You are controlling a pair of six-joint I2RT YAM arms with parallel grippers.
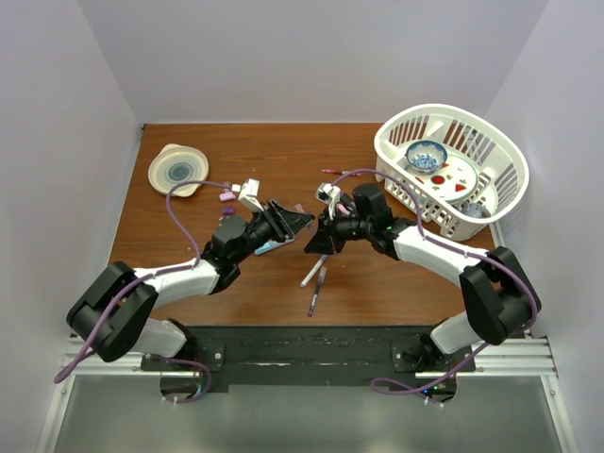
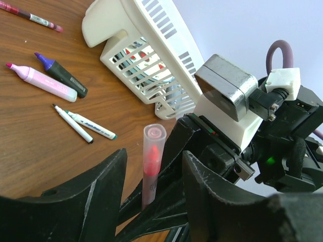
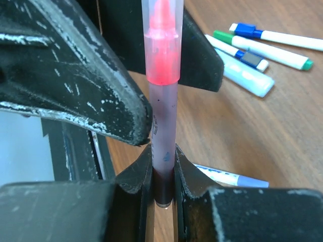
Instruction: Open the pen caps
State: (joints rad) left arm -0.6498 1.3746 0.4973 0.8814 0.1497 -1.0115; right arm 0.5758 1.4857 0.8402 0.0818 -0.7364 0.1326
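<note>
Trouble, if it comes, starts on the left. The left gripper (image 2: 154,156) stands part open, its jaws on either side of the translucent cap (image 3: 163,45). Its own wrist view shows a gap on both sides, so it has hold of nothing. In the right wrist view one of its fingers (image 3: 75,75) looks very close to the barrel below the cap; whether it touches I cannot tell. If the jaws close that low they would clamp barrel rather than cap. A pull would then drag the whole pen instead of parting it.

Between the two arms, above the table (image 1: 283,151), is the pink pen (image 3: 163,121), cap on and pointing into the left gripper. The cap looks smooth and narrow, so a light or off-centre squeeze could slide off it.

To the right, the right gripper (image 3: 164,159) is clamped tight on the pen's dark lower barrel, near its end. That hold is short and far from the cap. A sideways tug from the left arm could lever the pen round in the pads or pull it out altogether. A cap that lets go suddenly could also fly among the loose pens (image 1: 315,271) on the wood, or toward the white basket (image 1: 396,142) at far right.
</note>
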